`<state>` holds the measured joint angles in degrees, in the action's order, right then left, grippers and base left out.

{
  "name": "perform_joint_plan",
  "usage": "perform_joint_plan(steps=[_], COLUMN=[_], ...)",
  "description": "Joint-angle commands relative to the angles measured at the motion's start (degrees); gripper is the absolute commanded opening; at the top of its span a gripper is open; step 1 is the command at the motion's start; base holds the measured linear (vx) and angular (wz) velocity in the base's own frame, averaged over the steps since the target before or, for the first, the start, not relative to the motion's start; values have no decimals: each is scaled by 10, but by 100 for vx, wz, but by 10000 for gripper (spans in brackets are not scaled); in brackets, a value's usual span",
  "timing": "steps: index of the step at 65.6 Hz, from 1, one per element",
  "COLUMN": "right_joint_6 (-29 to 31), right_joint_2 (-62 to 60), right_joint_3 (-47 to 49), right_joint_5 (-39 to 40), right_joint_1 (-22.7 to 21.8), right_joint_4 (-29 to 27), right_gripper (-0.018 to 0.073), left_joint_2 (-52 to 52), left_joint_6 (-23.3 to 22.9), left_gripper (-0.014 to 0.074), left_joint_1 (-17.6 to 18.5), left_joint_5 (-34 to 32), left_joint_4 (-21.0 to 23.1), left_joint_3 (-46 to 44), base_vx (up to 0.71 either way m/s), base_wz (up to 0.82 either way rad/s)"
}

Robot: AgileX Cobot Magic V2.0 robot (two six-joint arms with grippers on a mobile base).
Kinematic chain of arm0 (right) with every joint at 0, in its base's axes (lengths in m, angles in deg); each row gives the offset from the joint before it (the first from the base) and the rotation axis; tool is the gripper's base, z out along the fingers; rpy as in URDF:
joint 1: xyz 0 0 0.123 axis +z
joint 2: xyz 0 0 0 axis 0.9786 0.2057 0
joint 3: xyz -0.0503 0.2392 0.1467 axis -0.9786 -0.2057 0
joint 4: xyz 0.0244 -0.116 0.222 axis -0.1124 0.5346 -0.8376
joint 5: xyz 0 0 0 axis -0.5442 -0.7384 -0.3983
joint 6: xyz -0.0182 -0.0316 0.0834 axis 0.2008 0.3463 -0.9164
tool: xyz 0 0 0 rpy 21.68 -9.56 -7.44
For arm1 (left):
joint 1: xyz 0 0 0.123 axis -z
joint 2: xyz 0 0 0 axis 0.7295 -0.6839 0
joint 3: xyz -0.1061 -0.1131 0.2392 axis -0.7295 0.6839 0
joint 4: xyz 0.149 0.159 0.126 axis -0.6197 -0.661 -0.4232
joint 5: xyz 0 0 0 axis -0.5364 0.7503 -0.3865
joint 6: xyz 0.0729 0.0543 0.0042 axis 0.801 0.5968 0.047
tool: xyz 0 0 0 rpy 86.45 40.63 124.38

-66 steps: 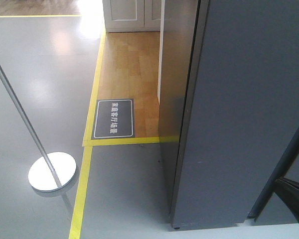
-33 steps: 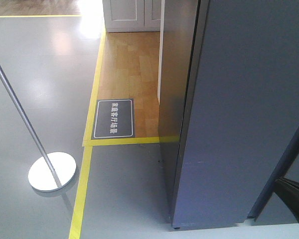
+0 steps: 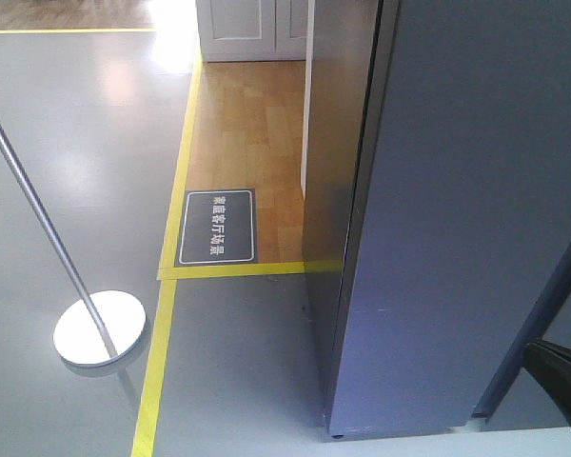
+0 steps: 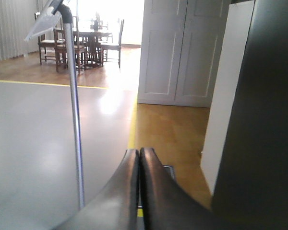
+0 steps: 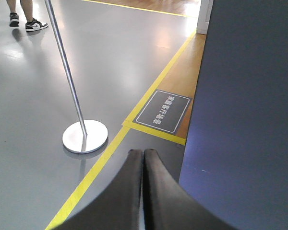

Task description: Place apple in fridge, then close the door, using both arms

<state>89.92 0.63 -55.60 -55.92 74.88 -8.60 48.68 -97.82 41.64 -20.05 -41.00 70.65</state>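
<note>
Door (image 3: 457, 219) fills right of frame, dark face outward, likely swung near shut; apple not visible, probably already inside fridge (image 3: 338, 143); left gripper (image 4: 139, 158) and right gripper (image 5: 143, 158) both pinched closed, empty, just beside door for pushing.

Tall dark grey fridge (image 3: 338, 162) standing upright on grey floor, dark grey door (image 3: 466, 209) swung nearly shut

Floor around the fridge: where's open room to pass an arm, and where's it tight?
Open: grey floor left of the yellow tape, broken only by the pole stand. Also the grey patch between tape and fridge. Tighter: wood strip between tape, white doors and fridge, with the floor sign there.
</note>
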Motion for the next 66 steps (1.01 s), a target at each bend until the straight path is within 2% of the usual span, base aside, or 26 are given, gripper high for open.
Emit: perform_joint_plan(steps=[1,8,21,56,66], right_joint_6=[6,6,6,6,6], right_joint_2=[3,3,3,3,3], right_joint_3=[16,16,16,16,16], right_joint_5=[18,18,18,18,17], right_joint_1=[-2,-2,-2,-2,-2], right_joint_4=[-21,-21,-21,-19,33], right_gripper=[-6,-6,-6,-6,-6], left_joint_2=[-7,-7,-7,-7,-7], left_joint_6=[-7,-7,-7,-7,-7], left_gripper=[-6,-6,-6,-6,-6], left_joint_1=[0,0,0,0,0], left_joint_5=[-35,-35,-35,-35,-35], left_joint_4=[59,103,89,91,91], left_joint_3=[-9,-9,-9,-10,-10], base_vx=[0,0,0,0,0], base_wz=[0,0,0,0,0])
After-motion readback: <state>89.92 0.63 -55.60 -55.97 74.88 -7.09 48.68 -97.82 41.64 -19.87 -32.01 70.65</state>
